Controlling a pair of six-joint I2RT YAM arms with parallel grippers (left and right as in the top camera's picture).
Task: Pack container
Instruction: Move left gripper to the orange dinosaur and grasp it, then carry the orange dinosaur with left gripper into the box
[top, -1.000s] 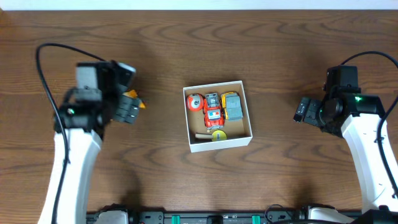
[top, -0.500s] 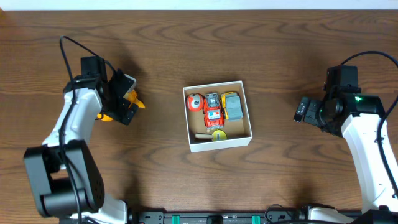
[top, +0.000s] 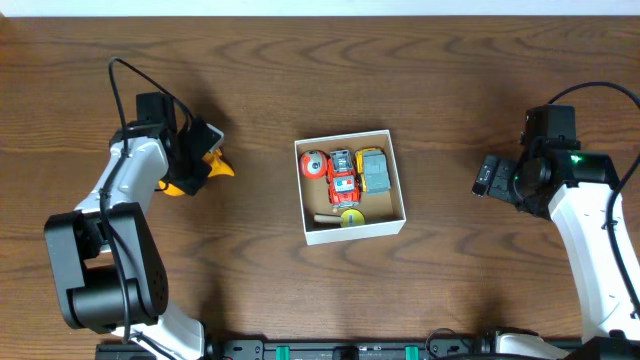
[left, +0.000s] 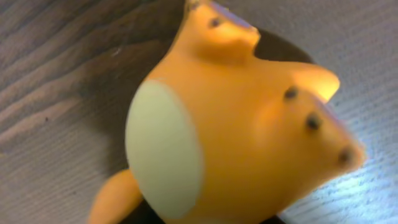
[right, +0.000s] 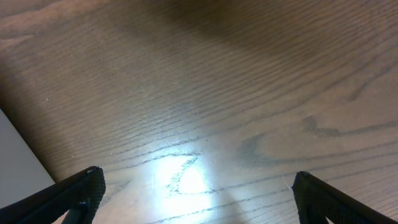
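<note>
The container (top: 355, 229), a small white-walled box with a brown inside, stands mid-table and holds several toys, among them a red car (top: 343, 183) and a grey and yellow car (top: 373, 168). Left of it lies an orange toy (top: 217, 166) with a pale belly, which fills the left wrist view (left: 249, 124). My left gripper (top: 195, 165) has closed in on that toy and covers most of it from above; its fingers are hidden in its own view. My right gripper (top: 483, 178) hovers open over bare wood at the right, its fingertips (right: 81, 190) far apart.
Black cables arc behind both arms, one at the left (top: 120, 75). The white wall of the container (right: 18, 162) shows at the left of the right wrist view.
The left arm swung in and settled over the orange toy, and its jaws closed in on it. The right arm and the container have not moved.
</note>
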